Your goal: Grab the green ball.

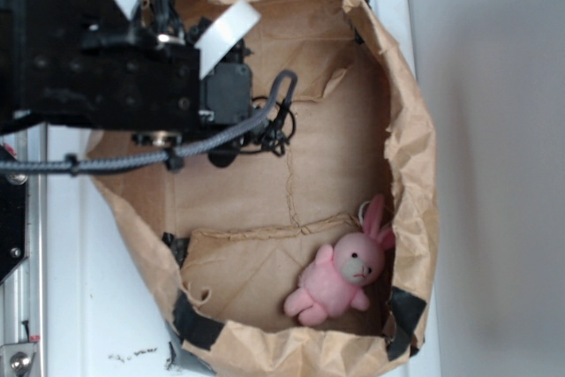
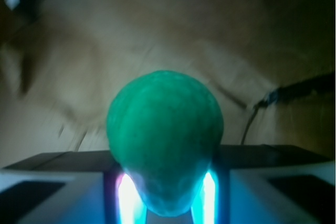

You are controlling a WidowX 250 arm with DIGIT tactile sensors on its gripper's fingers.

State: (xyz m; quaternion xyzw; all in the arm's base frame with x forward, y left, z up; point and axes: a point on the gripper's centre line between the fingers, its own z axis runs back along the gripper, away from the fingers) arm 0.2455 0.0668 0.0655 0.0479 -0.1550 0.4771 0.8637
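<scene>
The green ball [image 2: 164, 135] fills the middle of the wrist view. It is pinched between my two fingers [image 2: 128, 200], and its lower part is squeezed narrow between them. My gripper [image 2: 167, 198] is shut on it, with the brown paper of the bag behind. In the exterior view my gripper [image 1: 237, 125] hangs over the upper left of the open paper bag [image 1: 417, 156]. There the arm hides the ball.
A pink plush bunny [image 1: 344, 275] lies at the bag's lower right, against its wall. The bag's crumpled walls stand up all round, patched with black tape [image 1: 408, 308] at the corners. A grey cable [image 1: 177, 154] runs from the arm. White surface [image 1: 97, 306] surrounds the bag.
</scene>
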